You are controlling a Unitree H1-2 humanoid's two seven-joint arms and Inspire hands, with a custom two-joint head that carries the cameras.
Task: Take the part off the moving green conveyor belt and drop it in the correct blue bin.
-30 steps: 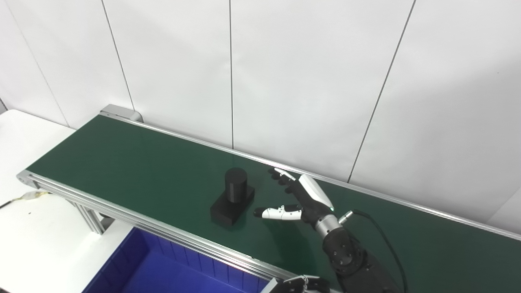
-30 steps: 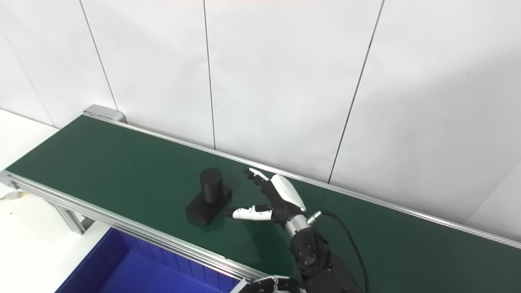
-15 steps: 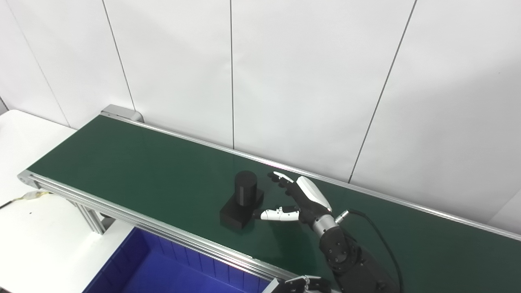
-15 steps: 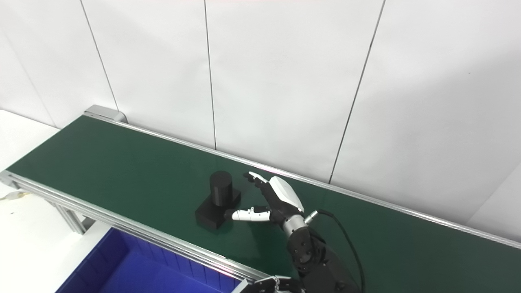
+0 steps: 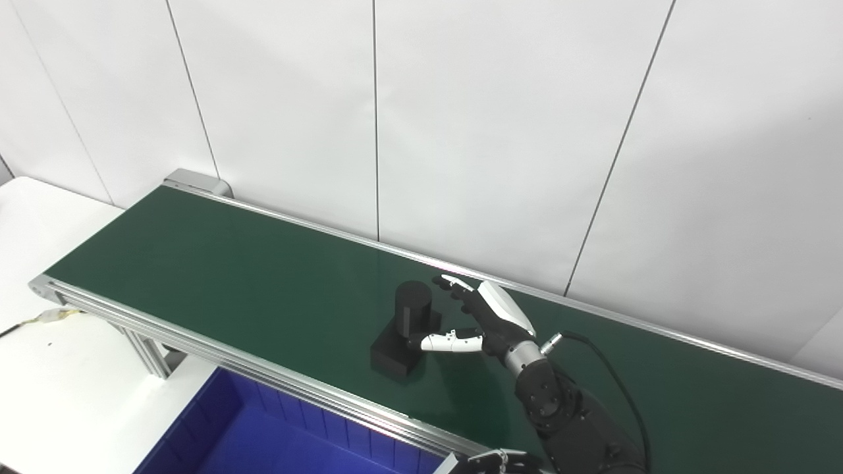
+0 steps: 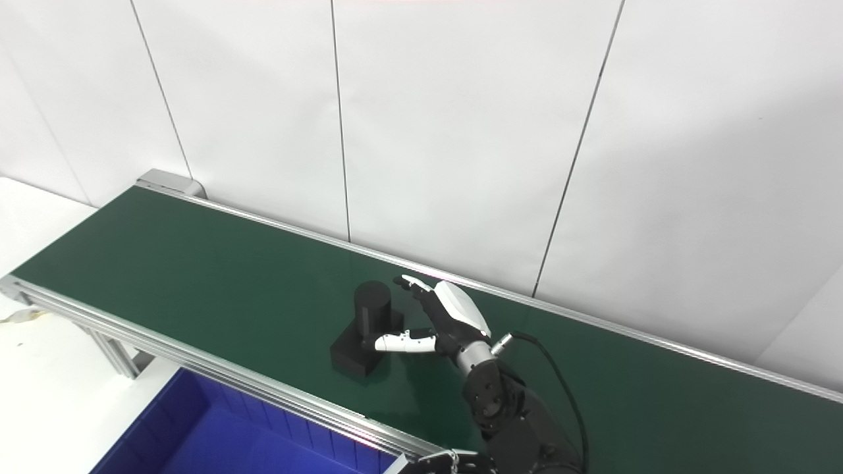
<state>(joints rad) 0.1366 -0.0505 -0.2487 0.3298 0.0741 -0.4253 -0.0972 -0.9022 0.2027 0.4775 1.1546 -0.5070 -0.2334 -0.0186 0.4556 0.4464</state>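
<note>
The black part [image 5: 407,322], a short cylinder standing on a flat rectangular base, rides on the green conveyor belt [image 5: 217,270] near its middle. My right hand [image 5: 490,322] is open just to the right of it, low over the belt. The thumb lies along the part's near right side, and the other fingers reach behind the cylinder's top. I cannot tell whether they touch it. Only the top of my left hand [image 5: 490,461] shows at the bottom edge, below the belt rail.
A blue bin [image 5: 263,441] sits below the belt's near rail at the bottom left. A white table [image 5: 39,368] lies at the left. White wall panels stand right behind the belt. The belt's left end roller [image 5: 191,181] is at the far left.
The part has travelled right along the belt and now sits between the thumb and fingers of my right hand. The hand has shifted slightly left and stays open.
</note>
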